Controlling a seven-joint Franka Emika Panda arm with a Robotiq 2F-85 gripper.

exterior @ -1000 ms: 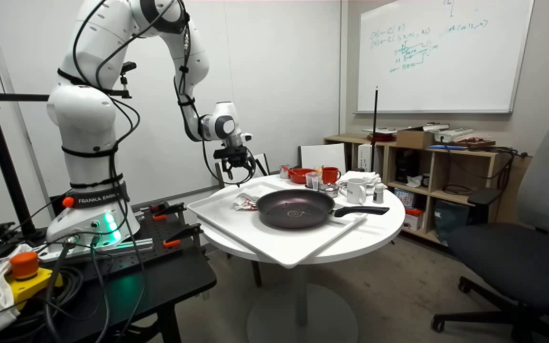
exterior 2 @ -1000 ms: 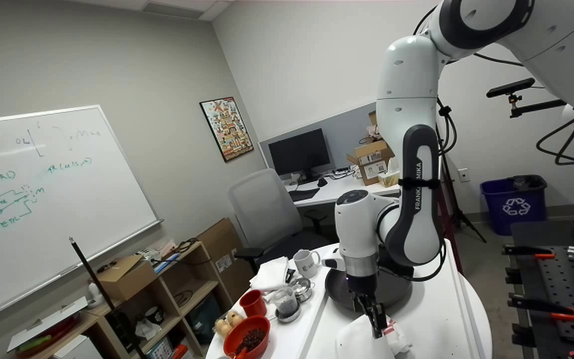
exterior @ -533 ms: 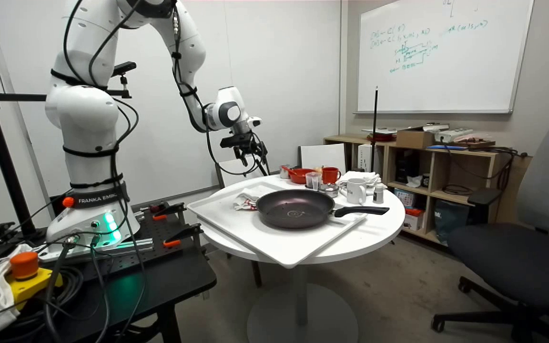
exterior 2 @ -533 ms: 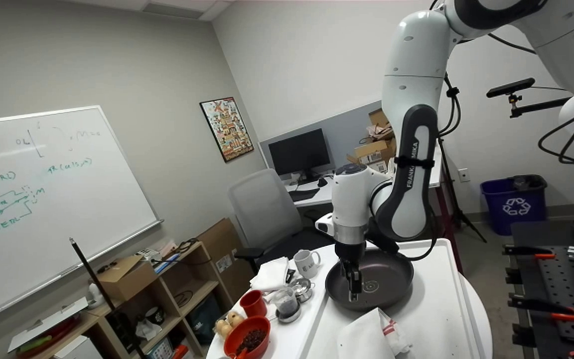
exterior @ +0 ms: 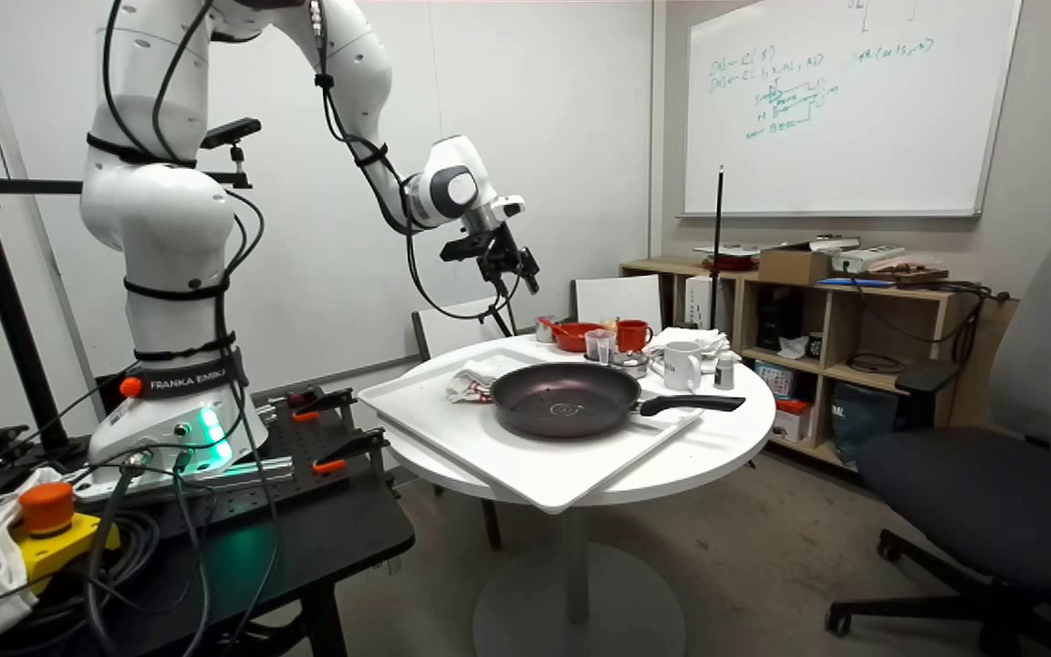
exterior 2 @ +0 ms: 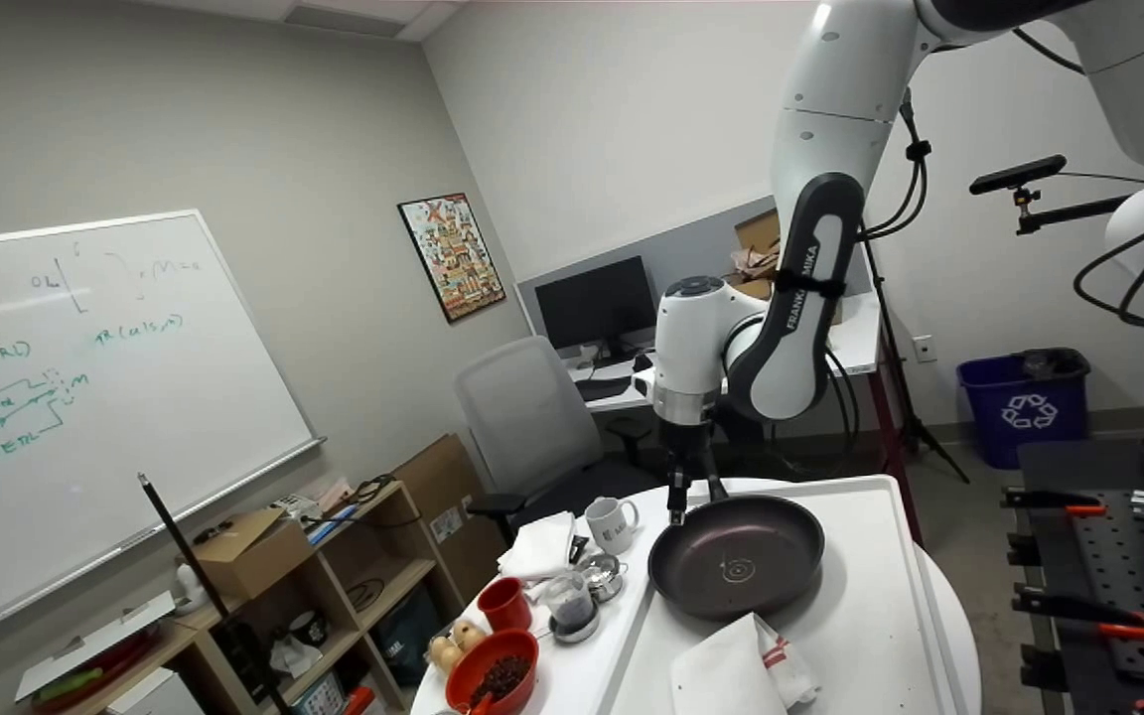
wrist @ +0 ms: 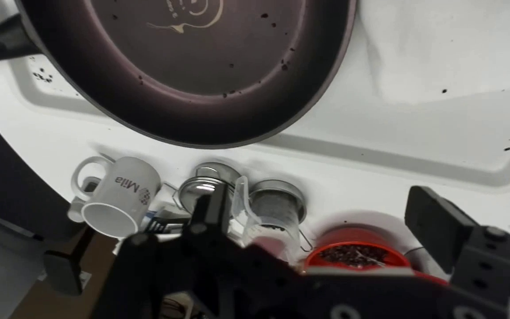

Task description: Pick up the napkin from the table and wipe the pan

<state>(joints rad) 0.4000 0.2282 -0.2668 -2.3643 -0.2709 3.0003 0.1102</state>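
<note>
In an exterior view I have the round white table [exterior: 740, 435], with a white tray [exterior: 530, 473] covering its left and near part. The dark pan [exterior: 567, 400] rests on the tray, its handle [exterior: 694, 402] pointing right, out past the tray's edge. Just left of the pan, on the same tray, lies the napkin [exterior: 471, 382], white with red marks and rumpled; I can't tell whether the two touch. My gripper [wrist: 319, 210] hangs tilted in the air beyond the pan, well above the table, its jaws spread wide apart. On the far side and far right sit a folded white cloth [exterior: 703, 344], a red bowl [exterior: 578, 341] of dark bits [exterior 2: 502, 679], a white mug [exterior: 679, 367] and a red mug [exterior: 633, 335]. In the wrist view, dark specks [wrist: 284, 67] dot the pan.
</note>
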